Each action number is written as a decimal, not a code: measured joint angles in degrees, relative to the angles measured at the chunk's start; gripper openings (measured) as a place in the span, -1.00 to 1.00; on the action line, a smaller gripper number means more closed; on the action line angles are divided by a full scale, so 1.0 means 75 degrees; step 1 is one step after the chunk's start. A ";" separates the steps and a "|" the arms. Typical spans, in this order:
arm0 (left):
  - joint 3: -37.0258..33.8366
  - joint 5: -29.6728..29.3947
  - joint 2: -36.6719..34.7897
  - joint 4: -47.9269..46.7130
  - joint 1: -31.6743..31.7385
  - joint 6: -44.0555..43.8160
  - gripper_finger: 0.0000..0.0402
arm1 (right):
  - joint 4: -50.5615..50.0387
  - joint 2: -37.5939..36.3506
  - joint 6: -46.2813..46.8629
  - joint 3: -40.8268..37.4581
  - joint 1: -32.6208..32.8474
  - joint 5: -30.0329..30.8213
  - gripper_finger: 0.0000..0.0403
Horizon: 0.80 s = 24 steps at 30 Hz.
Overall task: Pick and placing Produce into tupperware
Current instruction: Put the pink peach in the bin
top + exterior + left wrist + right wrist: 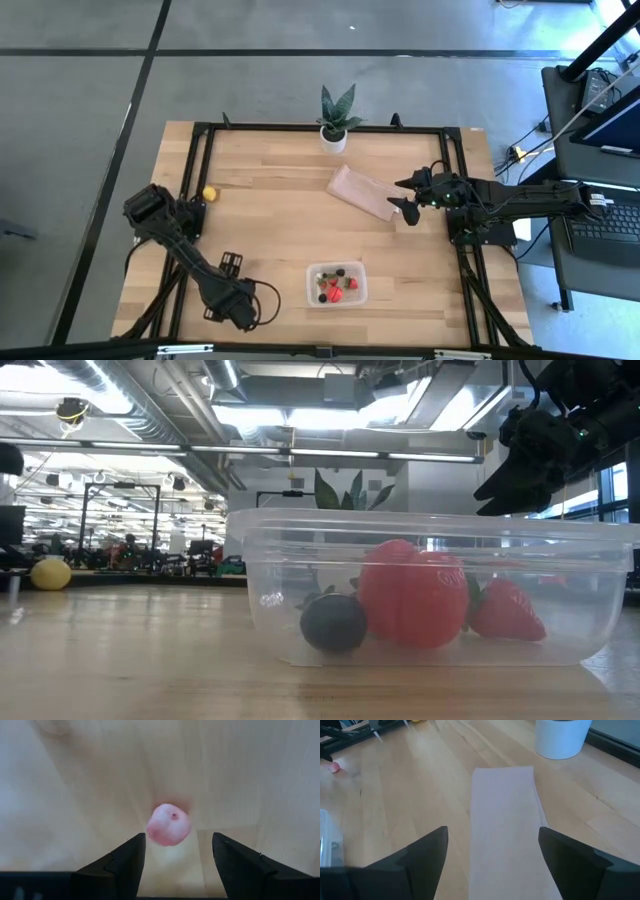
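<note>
A small pink round fruit [169, 824] lies on the wooden table. My left gripper [178, 837] points down over it near the table's front left [231, 264], open, one finger on either side and short of the fruit. The clear tupperware [337, 284] stands at the front middle and holds red strawberries [415, 595] and a dark berry [333, 622]. A yellow fruit [209, 193] rests on the table at the left. My right gripper [492, 832] waits open above the tan sheet [502, 820] at the right [407, 200].
A green plant in a white pot [334, 125] stands at the far edge, and the tan sheet [365, 193] lies flat right of centre. A black frame [200, 160] borders the table. Bare wood lies between the tupperware and the left gripper.
</note>
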 joint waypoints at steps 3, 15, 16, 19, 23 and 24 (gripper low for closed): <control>-0.0168 0.0019 0.0003 0.0057 -0.0025 -0.0115 0.07 | -0.0002 0.0000 -0.0017 0.0003 0.0003 0.0000 0.55; -0.0551 -0.0206 0.0003 0.0813 -0.0005 -0.0128 -0.04 | -0.0002 0.0000 -0.0034 0.0001 0.0001 0.0000 0.55; -0.0576 -0.0206 0.0003 0.0901 -0.0005 -0.0130 -0.06 | -0.0002 0.0000 -0.0035 0.0000 0.0002 0.0000 0.55; -0.0679 -0.0126 0.0000 0.1014 -0.0005 -0.0133 -0.11 | -0.0002 0.0000 -0.0031 0.0001 0.0001 0.0000 0.55; -0.0792 0.0120 -0.0020 0.1121 0.0012 -0.0139 -0.21 | -0.0002 0.0000 -0.0027 0.0001 0.0000 0.0000 0.55; -0.0796 0.0131 -0.0023 0.1127 0.0010 -0.0142 -0.24 | -0.0002 0.0000 -0.0025 0.0000 0.0001 0.0000 0.55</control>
